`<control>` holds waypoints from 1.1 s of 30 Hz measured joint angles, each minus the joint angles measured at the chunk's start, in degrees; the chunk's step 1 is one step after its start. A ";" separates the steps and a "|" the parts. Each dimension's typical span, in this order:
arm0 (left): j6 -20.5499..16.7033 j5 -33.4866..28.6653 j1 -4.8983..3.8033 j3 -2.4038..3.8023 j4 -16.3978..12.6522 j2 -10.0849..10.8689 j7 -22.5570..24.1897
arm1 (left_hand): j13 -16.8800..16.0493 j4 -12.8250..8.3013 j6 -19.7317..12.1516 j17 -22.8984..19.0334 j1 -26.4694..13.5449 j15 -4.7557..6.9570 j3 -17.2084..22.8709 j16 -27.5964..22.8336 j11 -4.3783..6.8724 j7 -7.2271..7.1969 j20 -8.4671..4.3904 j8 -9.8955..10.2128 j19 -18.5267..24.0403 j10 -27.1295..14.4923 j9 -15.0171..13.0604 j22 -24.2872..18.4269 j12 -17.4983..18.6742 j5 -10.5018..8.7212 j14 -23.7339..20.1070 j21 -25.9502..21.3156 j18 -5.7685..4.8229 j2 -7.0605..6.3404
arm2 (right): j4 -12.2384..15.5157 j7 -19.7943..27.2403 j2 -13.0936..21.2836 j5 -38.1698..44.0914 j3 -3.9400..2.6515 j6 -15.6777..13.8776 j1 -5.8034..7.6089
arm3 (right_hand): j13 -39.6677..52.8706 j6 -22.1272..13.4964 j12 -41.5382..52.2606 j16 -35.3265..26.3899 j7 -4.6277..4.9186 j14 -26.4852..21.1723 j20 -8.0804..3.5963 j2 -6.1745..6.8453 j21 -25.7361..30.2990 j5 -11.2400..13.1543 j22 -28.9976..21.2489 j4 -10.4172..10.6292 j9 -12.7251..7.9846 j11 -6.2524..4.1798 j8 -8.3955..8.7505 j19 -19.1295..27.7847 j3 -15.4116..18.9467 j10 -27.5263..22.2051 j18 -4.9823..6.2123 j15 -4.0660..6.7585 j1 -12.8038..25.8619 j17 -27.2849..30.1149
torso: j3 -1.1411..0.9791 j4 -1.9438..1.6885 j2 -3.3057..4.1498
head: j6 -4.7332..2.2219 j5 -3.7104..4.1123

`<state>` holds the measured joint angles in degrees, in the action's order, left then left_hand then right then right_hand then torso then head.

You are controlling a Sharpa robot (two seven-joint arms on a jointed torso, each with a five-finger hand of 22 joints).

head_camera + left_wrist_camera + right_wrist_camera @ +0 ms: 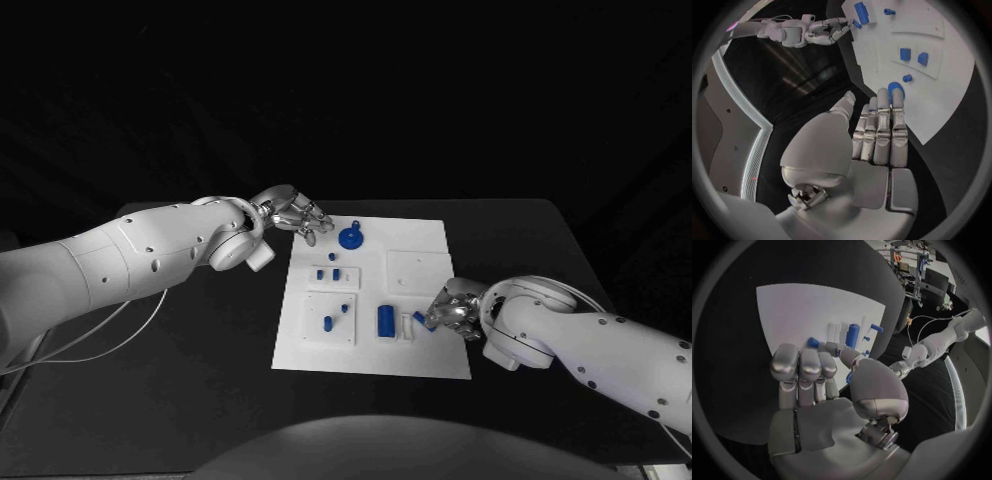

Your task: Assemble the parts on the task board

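The white task board (pixel 418 355) lies mid-table with small blue parts on it. My left hand (pixel 293 213) hovers at the board's far left corner. Its fingers (pixel 882 117) are stretched out side by side, holding nothing, with their tips just short of a round blue part (pixel 353 239) (pixel 896 89). My right hand (pixel 456 308) is at the board's right side, fingers curled. Its thumb is right by a small blue part (pixel 423 320) (pixel 812 342) on the board. A blue cylinder (pixel 387 318) (pixel 853 335) stands just left of that hand.
Two small blue blocks (pixel 329 273) (pixel 906 53) sit in a raised white panel on the board's left, and further small blue pieces (pixel 330 322) in the panel below it. A blank white panel (pixel 418 265) lies far right. Black table (pixel 216 340) surrounds the board.
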<state>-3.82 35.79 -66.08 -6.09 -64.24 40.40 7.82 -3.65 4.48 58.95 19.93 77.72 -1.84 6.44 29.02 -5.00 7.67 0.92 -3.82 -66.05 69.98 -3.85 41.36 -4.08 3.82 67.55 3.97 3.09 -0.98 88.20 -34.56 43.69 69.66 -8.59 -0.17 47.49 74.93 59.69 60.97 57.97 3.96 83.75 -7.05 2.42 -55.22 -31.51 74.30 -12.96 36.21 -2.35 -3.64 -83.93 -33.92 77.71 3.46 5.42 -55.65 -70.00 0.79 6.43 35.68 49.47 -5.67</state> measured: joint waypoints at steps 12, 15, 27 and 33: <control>0.16 0.00 0.00 0.00 0.03 -0.05 -0.05 | 0.00 0.00 0.00 0.00 0.00 0.00 0.00 0.00 0.00 0.00 0.00 0.00 0.00 0.00 0.00 0.01 0.00 0.00 0.00 0.00 0.00 0.00 | -1.29 -0.14 -0.45 -1.18 -0.20 0.16 -0.01 | -0.50 0.30 0.00 0.00 -0.30 0.00 0.00 0.00 0.00 0.68 -0.01 0.30 -0.16 0.00 0.00 0.00 3.37 0.00 0.00 0.00 0.00 0.06 | 0.03 0.02 -0.03 | -0.14 0.09; 0.22 0.00 0.00 0.00 0.04 -0.04 -0.07 | 0.00 0.00 0.00 0.00 0.00 0.00 0.00 0.00 0.00 0.00 0.00 0.00 0.00 0.00 0.00 0.01 0.00 0.00 0.00 0.00 0.00 0.00 | -1.08 -0.14 -0.18 -1.18 -0.20 0.15 -0.01 | -0.50 0.51 0.00 0.00 -0.51 0.00 0.00 -0.02 0.00 2.26 -0.01 0.37 -0.34 0.00 0.00 0.00 6.33 0.01 0.00 0.00 -0.03 0.06 | 0.00 0.02 -0.03 | -0.21 0.14; 0.37 0.01 0.00 0.00 0.03 -0.01 -0.12 | 0.00 -0.16 0.00 0.00 0.00 0.00 -0.16 0.00 0.00 0.00 0.00 0.00 0.00 0.00 0.00 -0.04 0.00 0.00 0.00 0.00 0.00 0.00 | 0.25 0.45 0.80 0.22 -0.21 0.03 -0.01 | -1.29 2.68 0.00 0.00 -1.22 0.00 0.00 0.03 0.00 26.43 -0.01 3.39 -3.23 0.09 0.00 0.00 17.08 0.73 0.01 -0.01 -4.73 0.06 | -0.03 0.09 -0.01 | -0.10 0.14; 0.46 0.01 0.00 0.00 0.03 -0.05 -0.13 | 0.00 -0.16 0.00 0.00 0.00 0.00 -0.16 0.00 0.00 0.00 0.00 0.00 0.00 0.00 0.00 -0.04 0.00 0.00 0.00 0.00 0.00 0.00 | 0.00 0.67 0.30 1.43 -0.10 0.04 -0.01 | -1.45 3.84 0.00 0.00 -1.49 0.03 0.00 1.82 -0.24 28.62 0.17 8.10 -3.81 -0.20 0.00 0.00 19.90 1.10 0.01 0.03 -5.45 -0.01 | -0.03 0.09 -0.01 | -0.07 0.28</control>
<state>-3.36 35.80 -66.08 -6.09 -64.21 40.35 7.69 -3.65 4.32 58.95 19.93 77.72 -1.84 6.29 29.02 -5.00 7.67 0.92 -3.82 -66.05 69.98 -3.85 41.32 -4.09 3.82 67.55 3.97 3.09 -0.98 88.19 -33.89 43.99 71.10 -8.69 -0.13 47.48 73.48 63.54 60.97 57.97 2.47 83.78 -7.05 4.25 -55.46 -2.88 74.47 -4.86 32.41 -2.55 -3.64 -83.93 -14.03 78.81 3.46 5.45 -61.10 -70.01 0.76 6.53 35.67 49.41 -5.39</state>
